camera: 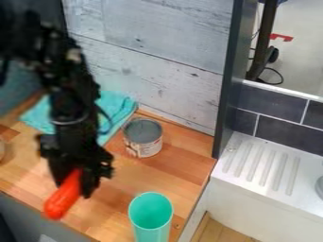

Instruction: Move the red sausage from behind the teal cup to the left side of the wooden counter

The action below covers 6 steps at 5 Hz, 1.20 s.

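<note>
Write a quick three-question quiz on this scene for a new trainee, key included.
1. True or false: the open can stands upright on the wooden counter.
2. Fill in: in the picture, the green cup stands to the ____ of the gripper.
3. Which is in the gripper? A) the can; B) the orange-red object; C) the cup.
Key: 1 true; 2 right; 3 B.
</note>
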### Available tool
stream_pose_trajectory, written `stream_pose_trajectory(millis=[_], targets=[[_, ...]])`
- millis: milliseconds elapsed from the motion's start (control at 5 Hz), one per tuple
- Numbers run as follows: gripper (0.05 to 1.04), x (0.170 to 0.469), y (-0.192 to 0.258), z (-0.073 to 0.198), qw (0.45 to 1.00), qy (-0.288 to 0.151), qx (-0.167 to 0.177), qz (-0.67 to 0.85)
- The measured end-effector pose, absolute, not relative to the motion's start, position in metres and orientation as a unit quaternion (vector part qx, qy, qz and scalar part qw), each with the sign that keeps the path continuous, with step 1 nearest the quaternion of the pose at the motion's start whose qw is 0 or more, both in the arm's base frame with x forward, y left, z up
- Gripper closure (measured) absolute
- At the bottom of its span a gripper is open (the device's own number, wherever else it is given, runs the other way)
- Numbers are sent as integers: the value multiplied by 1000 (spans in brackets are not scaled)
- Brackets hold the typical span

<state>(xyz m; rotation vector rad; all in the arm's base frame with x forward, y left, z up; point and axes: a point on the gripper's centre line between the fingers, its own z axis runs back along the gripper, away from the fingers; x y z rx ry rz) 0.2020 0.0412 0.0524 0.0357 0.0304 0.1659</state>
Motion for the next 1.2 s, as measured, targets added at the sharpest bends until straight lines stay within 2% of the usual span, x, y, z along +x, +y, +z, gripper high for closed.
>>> stream_pose_trajectory(millis=[200, 400, 1200], targets=[[523, 186, 62, 50, 991, 10, 20, 131], [523, 183, 81, 51, 985, -4, 26, 169], [523, 201, 141, 15, 952, -16, 11, 305]])
